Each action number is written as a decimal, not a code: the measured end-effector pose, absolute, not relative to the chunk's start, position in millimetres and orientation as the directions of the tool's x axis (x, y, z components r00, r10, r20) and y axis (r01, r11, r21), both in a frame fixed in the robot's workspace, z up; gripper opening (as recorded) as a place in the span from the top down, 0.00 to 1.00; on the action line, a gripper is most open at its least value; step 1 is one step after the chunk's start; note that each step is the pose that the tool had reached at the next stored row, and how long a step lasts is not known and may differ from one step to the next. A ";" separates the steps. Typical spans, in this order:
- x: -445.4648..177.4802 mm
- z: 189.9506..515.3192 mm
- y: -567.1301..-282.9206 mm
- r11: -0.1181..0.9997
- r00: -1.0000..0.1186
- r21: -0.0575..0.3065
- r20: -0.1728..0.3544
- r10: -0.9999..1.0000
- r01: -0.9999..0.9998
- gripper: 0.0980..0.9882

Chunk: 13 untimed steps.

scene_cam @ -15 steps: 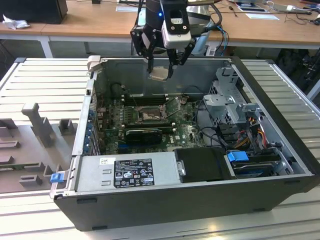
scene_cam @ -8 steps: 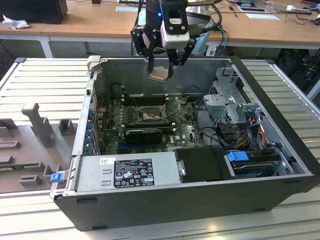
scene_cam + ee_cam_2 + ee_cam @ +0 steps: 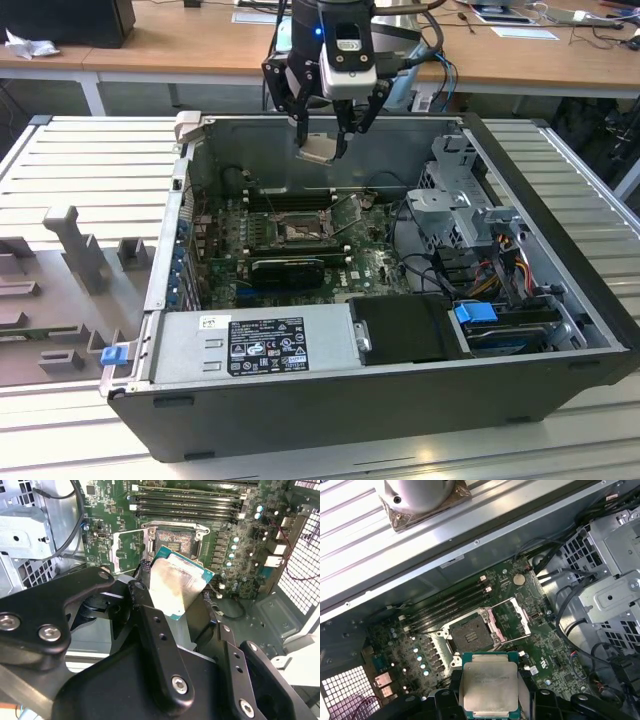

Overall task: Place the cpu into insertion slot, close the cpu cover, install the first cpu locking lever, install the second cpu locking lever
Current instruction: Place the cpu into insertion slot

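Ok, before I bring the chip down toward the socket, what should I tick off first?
1. Grip: the small flat square silver-beige cpu sits between the jaws: ok.
2. Socket free: the square metal-rimmed insertion slot with its dark centre holds nothing: ok.
3. Cover out of the way: the thin silvery windowed cpu cover is swung open beside the slot: ok.
4. Seating: in the exterior view the cpu hangs well above the green circuit board, not in the slot: not ok.
5. Chip corners matched to the slot: cannot tell.
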State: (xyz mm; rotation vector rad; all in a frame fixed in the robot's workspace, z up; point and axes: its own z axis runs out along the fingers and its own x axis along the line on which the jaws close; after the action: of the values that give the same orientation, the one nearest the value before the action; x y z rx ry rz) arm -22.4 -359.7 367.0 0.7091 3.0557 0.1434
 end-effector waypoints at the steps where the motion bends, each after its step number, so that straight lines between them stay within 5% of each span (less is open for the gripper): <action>1: -22.4 366.7 -359.7 0.894 -0.898 0.089 0.019 0.440 0.440 0.52; 13: -22.4 366.3 -359.7 0.879 -0.883 0.089 0.019 0.469 0.469 0.52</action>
State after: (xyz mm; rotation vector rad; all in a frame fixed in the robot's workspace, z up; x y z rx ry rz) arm -22.4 -359.7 366.3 0.7599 3.0420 0.1433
